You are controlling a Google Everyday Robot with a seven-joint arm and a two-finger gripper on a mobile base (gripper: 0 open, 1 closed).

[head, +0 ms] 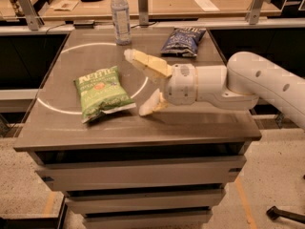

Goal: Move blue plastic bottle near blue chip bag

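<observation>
Clear plastic with a white cap, the blue plastic bottle [120,17] stands upright at the far edge of the counter [205,123], left of centre. The blue chip bag [183,41] lies flat to its right, also on the far side, apart from the bottle. A white arm [257,82] reaches in from the right. Its tool [135,83] hovers over the counter's middle with both yellowish fingers spread wide, holding nothing. Just left of the tool lies a green Kettle chip bag [101,93], partly across a white ring [90,45] marked on the counter.
</observation>
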